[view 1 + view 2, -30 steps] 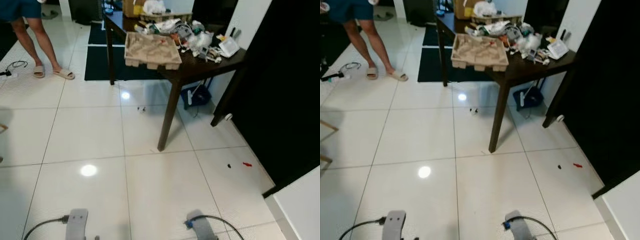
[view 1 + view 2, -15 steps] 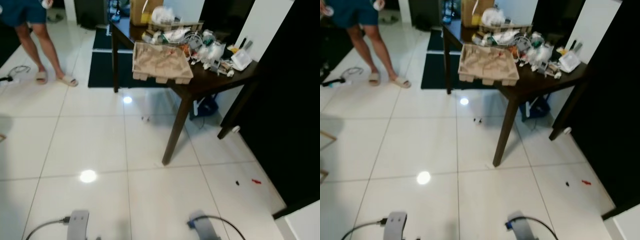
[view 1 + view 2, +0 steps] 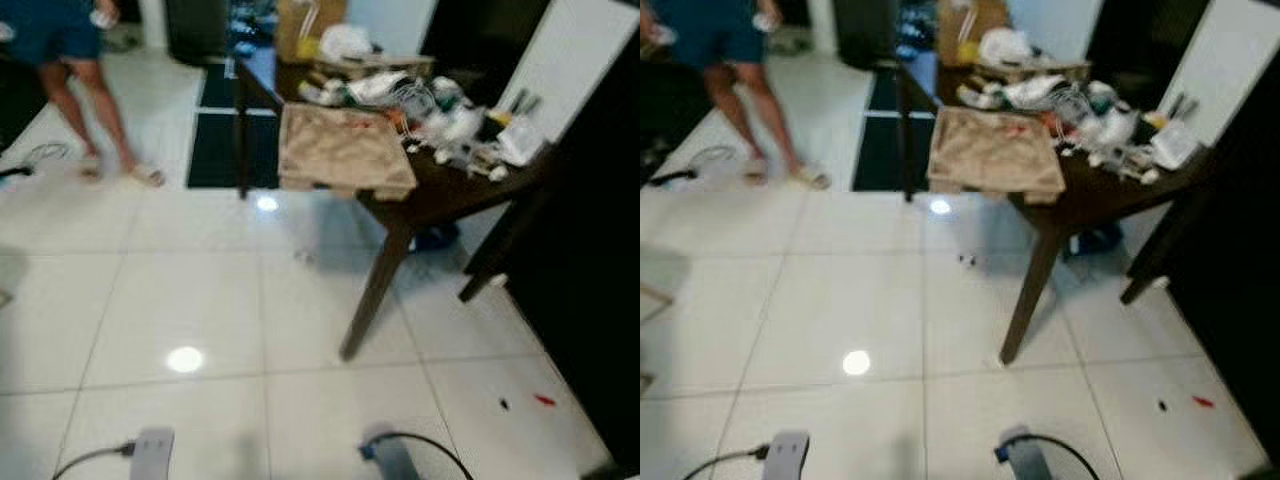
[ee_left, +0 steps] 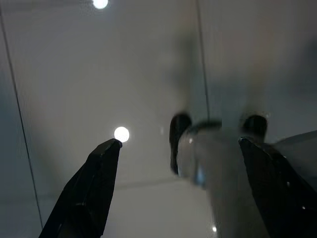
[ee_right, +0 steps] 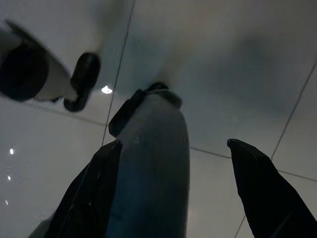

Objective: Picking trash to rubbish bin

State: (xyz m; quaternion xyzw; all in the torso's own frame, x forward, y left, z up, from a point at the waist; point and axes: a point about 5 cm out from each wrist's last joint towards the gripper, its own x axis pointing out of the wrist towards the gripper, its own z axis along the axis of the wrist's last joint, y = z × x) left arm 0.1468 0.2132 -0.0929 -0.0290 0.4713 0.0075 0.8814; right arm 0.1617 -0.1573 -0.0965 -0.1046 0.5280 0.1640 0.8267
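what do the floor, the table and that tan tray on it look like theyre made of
Floor: glossy white tile, likely ceramic; grout lines and lamp reflections show. Table: dark brown, probably wood or veneer, with square legs. Tan tray: matte, looks like moulded paper pulp or cardboard, though the blur leaves that open.

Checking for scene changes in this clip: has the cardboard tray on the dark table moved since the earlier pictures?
No. The cardboard tray sits at the same near edge of the dark table, beside the same clutter; the whole picture shifted because the camera moved.
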